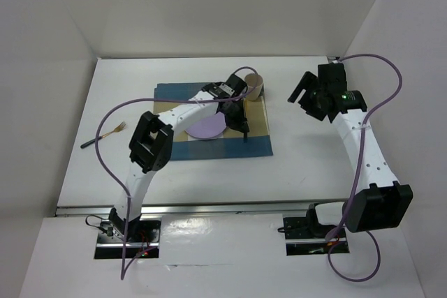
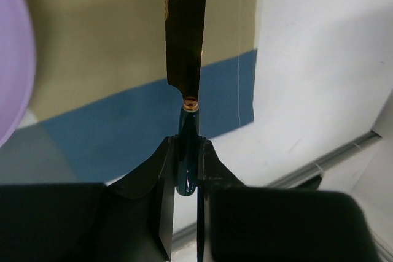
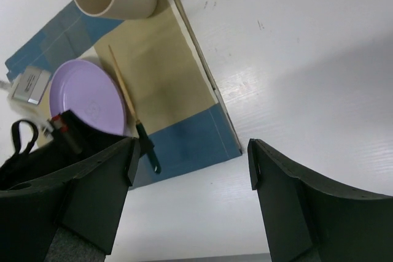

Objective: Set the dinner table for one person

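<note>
On the white dinner table lies a blue-and-tan placemat with a lilac plate on it and a beige cup at its far right corner. My left gripper is shut on the dark handle of a gold-bladed knife. The knife is held low above the mat, just right of the plate. My right gripper hangs open and empty above the bare table, right of the mat.
A gold fork with a dark handle lies on the table left of the mat. White walls enclose the table on three sides. A metal rail runs along the near edge.
</note>
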